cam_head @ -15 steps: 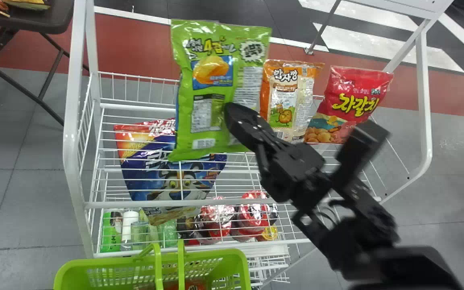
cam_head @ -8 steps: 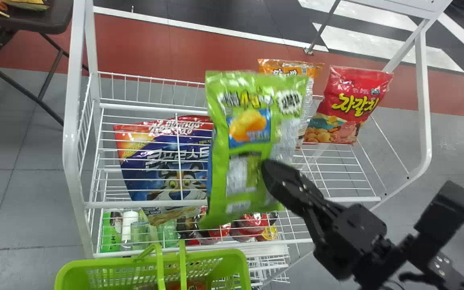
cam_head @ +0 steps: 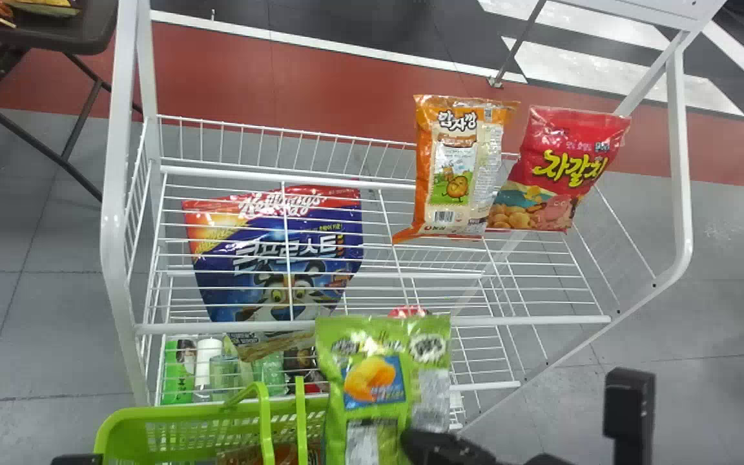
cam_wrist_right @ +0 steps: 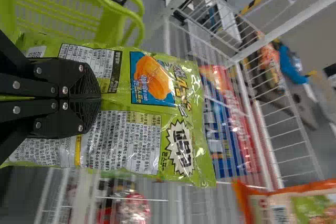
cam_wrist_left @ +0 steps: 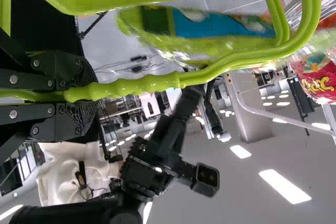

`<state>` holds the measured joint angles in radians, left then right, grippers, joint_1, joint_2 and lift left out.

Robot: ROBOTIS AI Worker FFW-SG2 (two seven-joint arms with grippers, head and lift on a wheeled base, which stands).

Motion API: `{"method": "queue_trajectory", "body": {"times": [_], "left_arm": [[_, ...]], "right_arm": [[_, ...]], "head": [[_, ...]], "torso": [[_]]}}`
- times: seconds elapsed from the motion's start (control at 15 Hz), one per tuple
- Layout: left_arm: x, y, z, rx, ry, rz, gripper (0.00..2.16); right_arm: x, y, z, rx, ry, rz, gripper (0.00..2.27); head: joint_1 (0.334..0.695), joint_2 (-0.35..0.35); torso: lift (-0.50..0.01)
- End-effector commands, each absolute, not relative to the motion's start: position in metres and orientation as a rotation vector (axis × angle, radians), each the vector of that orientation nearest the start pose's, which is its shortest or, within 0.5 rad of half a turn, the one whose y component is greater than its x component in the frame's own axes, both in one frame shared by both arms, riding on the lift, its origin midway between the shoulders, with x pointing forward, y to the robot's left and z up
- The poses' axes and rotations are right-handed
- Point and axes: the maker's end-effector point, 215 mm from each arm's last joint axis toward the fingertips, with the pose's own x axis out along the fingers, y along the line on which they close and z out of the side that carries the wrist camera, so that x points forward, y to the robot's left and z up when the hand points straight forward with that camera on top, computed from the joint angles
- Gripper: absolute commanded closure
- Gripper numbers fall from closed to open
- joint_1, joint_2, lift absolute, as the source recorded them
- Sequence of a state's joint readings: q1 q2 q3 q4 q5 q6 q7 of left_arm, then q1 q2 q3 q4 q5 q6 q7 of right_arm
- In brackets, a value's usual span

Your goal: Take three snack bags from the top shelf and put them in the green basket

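My right gripper (cam_head: 414, 442) holds the green snack bag (cam_head: 375, 381) at the right end of the green basket (cam_head: 181, 429), in front of the rack. In the right wrist view my right gripper (cam_wrist_right: 98, 97) is shut on the lower half of this bag (cam_wrist_right: 147, 129). A dark part of my left gripper (cam_head: 77, 460) shows at the bottom edge; in the left wrist view that gripper (cam_wrist_left: 86, 94) is clamped on the basket's handle (cam_wrist_left: 142, 86). An orange snack bag (cam_head: 456, 174) and a red one (cam_head: 566, 168) stand on the top shelf. Something orange lies inside the basket.
The white wire rack (cam_head: 372, 323) has side posts and a front rail close to the basket. A blue cereal bag (cam_head: 281, 258) and bottles (cam_head: 207, 365) are on its lower levels. A dark table (cam_head: 42, 29) stands at the far left.
The right gripper has carried the green bag down from above the shelf toward the basket, uncovering the orange bag. The basket has shifted very slightly to the right.
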<state>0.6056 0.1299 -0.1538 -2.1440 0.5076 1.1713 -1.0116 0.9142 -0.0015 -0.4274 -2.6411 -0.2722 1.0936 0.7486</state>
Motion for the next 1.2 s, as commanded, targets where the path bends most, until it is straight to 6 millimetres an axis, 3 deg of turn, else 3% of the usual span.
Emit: {"method": "queue_trajectory", "body": {"times": [0.0, 0.13, 0.6, 0.8, 0.87, 0.93, 1.0, 1.07, 1.13], "left_arm": [[0.135, -0.048, -0.403, -0.948, 1.0, -1.308, 1.36], [0.135, -0.048, -0.403, -0.949, 1.002, -1.309, 1.36], [0.134, -0.052, -0.402, -0.941, 1.011, -1.317, 1.36], [0.134, -0.052, -0.401, -0.949, 1.006, -1.324, 1.36], [0.133, -0.052, -0.401, -0.951, 1.007, -1.325, 1.36], [0.133, -0.052, -0.4, -0.952, 1.006, -1.325, 1.36], [0.133, -0.052, -0.4, -0.953, 1.006, -1.327, 1.36], [0.133, -0.052, -0.4, -0.953, 1.006, -1.327, 1.36], [0.133, -0.052, -0.401, -0.953, 1.008, -1.325, 1.36]], "right_arm": [[0.191, -0.194, -0.45, 0.413, 0.935, 0.478, 2.22], [0.182, -0.168, -0.474, 0.458, 0.981, 0.534, 2.22], [0.158, -0.073, -0.516, 0.465, 1.093, 0.722, 2.22], [0.159, -0.063, -0.521, 0.469, 1.09, 0.765, 2.2], [0.159, -0.066, -0.52, 0.473, 1.091, 0.76, 1.93], [0.161, -0.074, -0.516, 0.482, 1.083, 0.745, 1.41], [0.162, -0.084, -0.507, 0.492, 1.064, 0.727, 0.31], [0.165, -0.095, -0.498, 0.48, 1.045, 0.707, 0.0], [0.17, -0.104, -0.491, 0.474, 1.025, 0.688, 0.0]], "head": [[0.695, -0.35], [0.695, -0.35], [0.695, -0.35], [0.695, -0.35], [0.695, -0.35], [0.695, -0.35], [0.695, -0.35], [0.695, -0.35], [0.695, -0.35]], "torso": [[-0.044], [-0.044], [-0.044], [-0.044], [-0.044], [-0.044], [-0.044], [-0.044], [-0.044]]}}
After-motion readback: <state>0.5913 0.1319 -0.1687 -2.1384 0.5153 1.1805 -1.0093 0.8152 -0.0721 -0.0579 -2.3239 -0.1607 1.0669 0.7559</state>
